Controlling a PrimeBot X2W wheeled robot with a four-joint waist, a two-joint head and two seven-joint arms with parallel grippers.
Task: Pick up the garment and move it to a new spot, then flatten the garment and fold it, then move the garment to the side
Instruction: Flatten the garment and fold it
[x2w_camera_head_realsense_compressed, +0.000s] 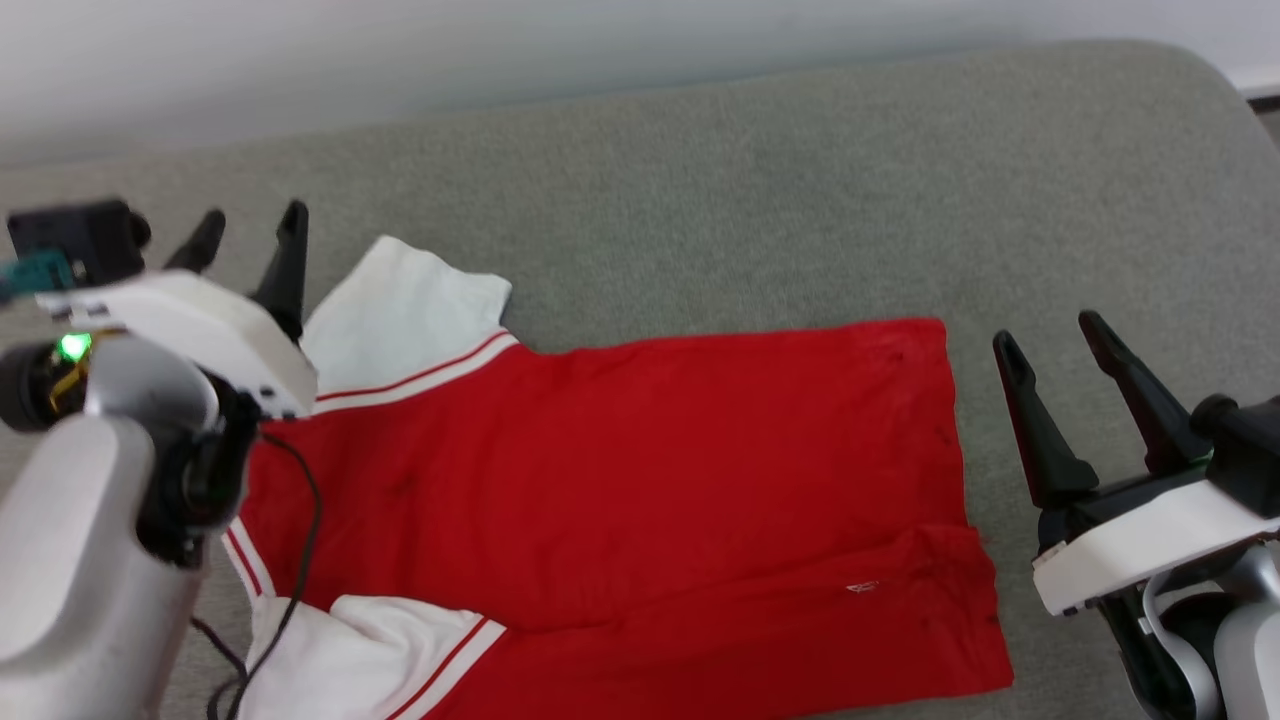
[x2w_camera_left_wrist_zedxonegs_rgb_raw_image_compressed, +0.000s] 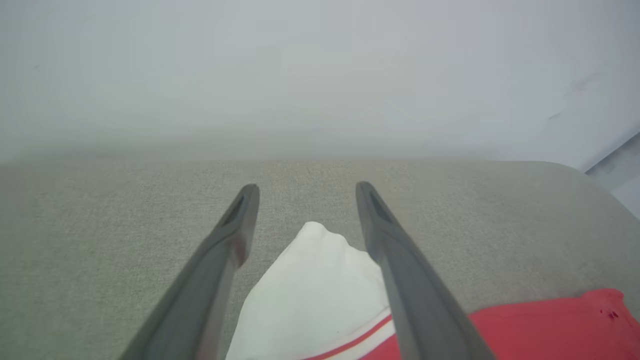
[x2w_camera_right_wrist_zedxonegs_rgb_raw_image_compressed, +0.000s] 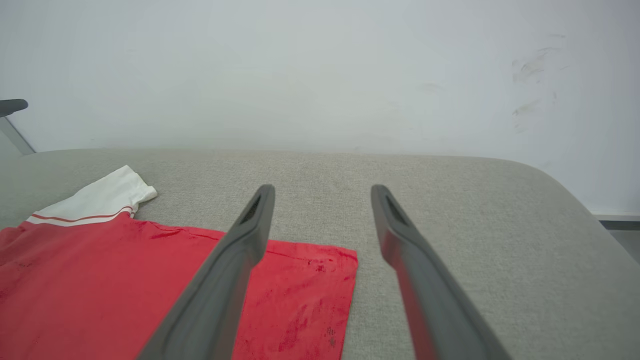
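Left gripper (x2w_camera_head_realsense_compressed: 252, 220) sits over the left end of the grey cushion (x2w_camera_head_realsense_compressed: 750, 180), fingers spread, nothing held; a green light (x2w_camera_head_realsense_compressed: 73, 347) glows on its wrist and a dark cable (x2w_camera_head_realsense_compressed: 300, 520) hangs from it across the cushion's near left part. The left wrist view puts the far sleeve (x2w_camera_left_wrist_zedxonegs_rgb_raw_image_compressed: 310, 290) right under the gap between those fingers, sleeve tip pointing at the cushion's far edge, plus one striped band and a strip of red; the head view has the gripper just left of that sleeve. The garment (x2w_camera_head_realsense_compressed: 620, 460) lies flat across the middle of the cushion toward its near edge, plain red side up. Long axis runs left-right along the cushion: shoulders and both white sleeves at the left end, hem at the right end. The near sleeve (x2w_camera_head_realsense_compressed: 380, 650) shows from the head camera (neither wrist camera catches it), as do a long crease along the near right side and a small white tag (x2w_camera_head_realsense_compressed: 862, 587). Right gripper (x2w_camera_head_realsense_compressed: 1047, 330) is over the cushion's right part, fingers apart and empty, a strip of bare cushion between them and the hem. The right wrist view adds the far hem corner (x2w_camera_right_wrist_zedxonegs_rgb_raw_image_compressed: 350, 255) and grey scuffs on the wall (x2w_camera_right_wrist_zedxonegs_rgb_raw_image_compressed: 525, 65) behind the cushion.
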